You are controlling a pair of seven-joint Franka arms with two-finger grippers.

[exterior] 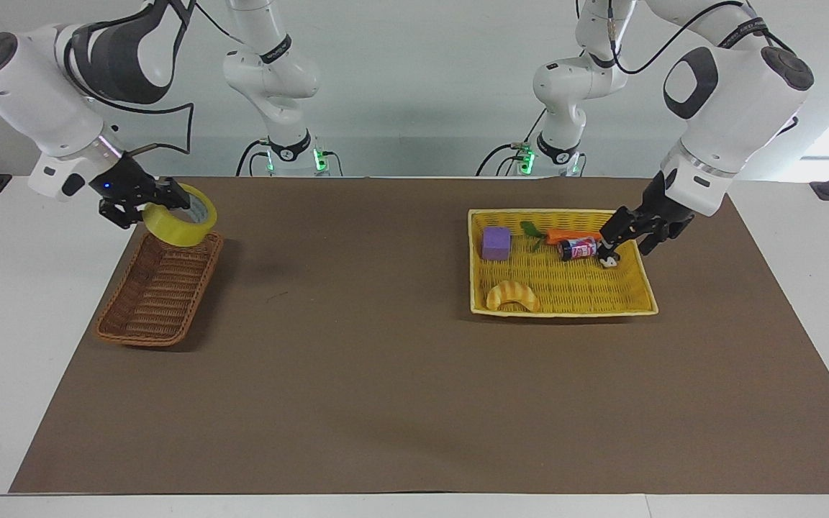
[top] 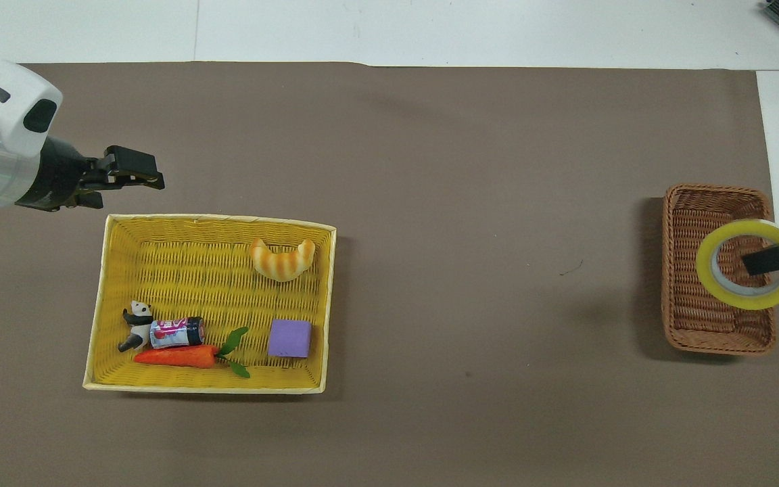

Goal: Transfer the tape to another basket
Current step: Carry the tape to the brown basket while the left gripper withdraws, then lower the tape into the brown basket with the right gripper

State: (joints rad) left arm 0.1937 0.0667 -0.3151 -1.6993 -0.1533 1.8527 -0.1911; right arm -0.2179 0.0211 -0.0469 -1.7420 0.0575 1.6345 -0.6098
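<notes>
While pinched in the right claw, the tape hangs over the basket.

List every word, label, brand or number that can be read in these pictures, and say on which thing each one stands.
None can be read.
Small can in the yellow basket: a pink and white label with blue, its letters too blurred to read.
Tape, brown basket, purple block: no print shows.
</notes>
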